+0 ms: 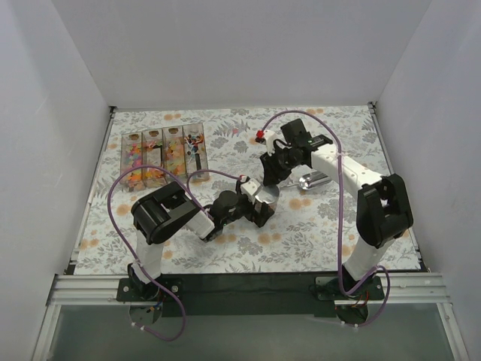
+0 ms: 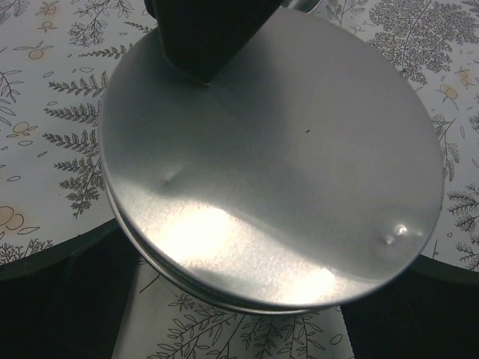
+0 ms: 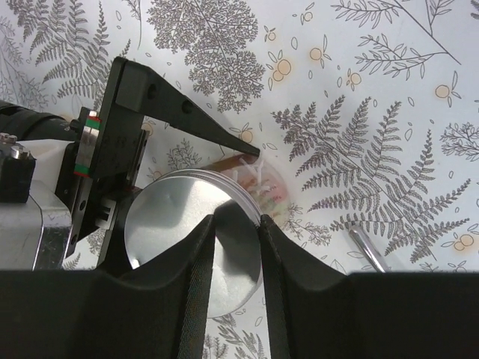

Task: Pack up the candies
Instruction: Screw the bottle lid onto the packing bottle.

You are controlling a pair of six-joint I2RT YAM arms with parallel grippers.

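A clear jar [image 1: 267,198] with a round metal lid [image 3: 171,224] stands mid-table. My left gripper [image 1: 260,208] has a finger on each side of it, and its black fingers [image 3: 179,112] flank the jar in the right wrist view. In the left wrist view the lid [image 2: 269,164] fills the frame above the left gripper [image 2: 239,314]. My right gripper [image 3: 237,224] hangs just over the lid near its rim, jaws part-way apart and nothing between them. Candies [image 3: 271,196] show through the jar's wall. More candies [image 1: 161,156] fill clear boxes at the back left.
A metal scoop [image 1: 312,180] lies on the flowered cloth right of the jar; its handle [image 3: 367,248] shows in the right wrist view. Several clear boxes [image 1: 154,135] stand in a row at the back left. White walls close in three sides.
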